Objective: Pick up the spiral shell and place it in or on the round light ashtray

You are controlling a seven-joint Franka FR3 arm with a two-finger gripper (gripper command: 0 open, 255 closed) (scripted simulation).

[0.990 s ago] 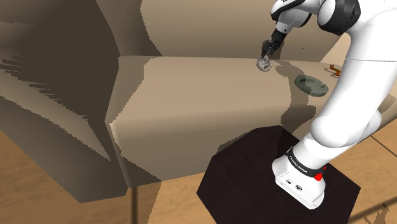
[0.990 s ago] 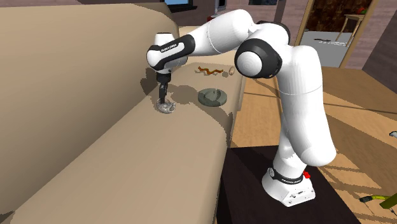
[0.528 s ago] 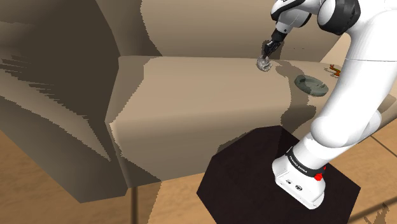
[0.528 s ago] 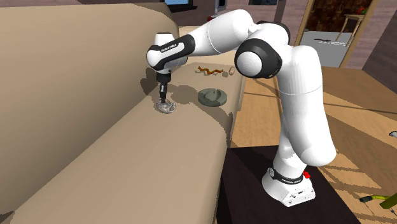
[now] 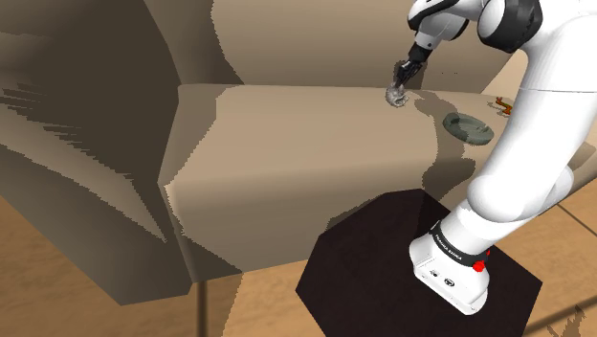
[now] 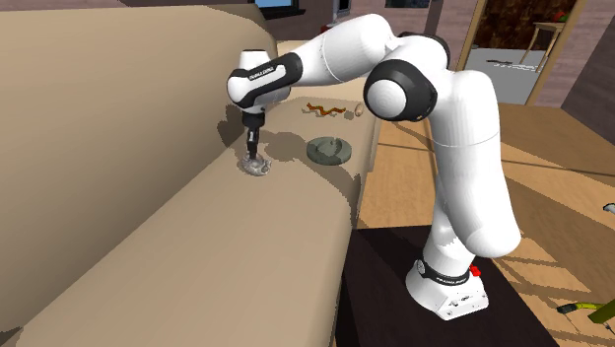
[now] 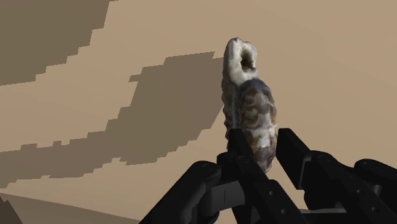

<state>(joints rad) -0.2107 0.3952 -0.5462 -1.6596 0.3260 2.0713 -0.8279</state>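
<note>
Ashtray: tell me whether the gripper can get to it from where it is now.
Probably yes. The gripper, shut on the spiral shell, stands near the ashtray over the same beige surface, and nothing lies between them.

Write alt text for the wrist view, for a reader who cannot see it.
The black gripper clasps one end of a brown and cream spiral shell between its two fingers. The shell lies on a tan surface crossed by darker shadows.
</note>
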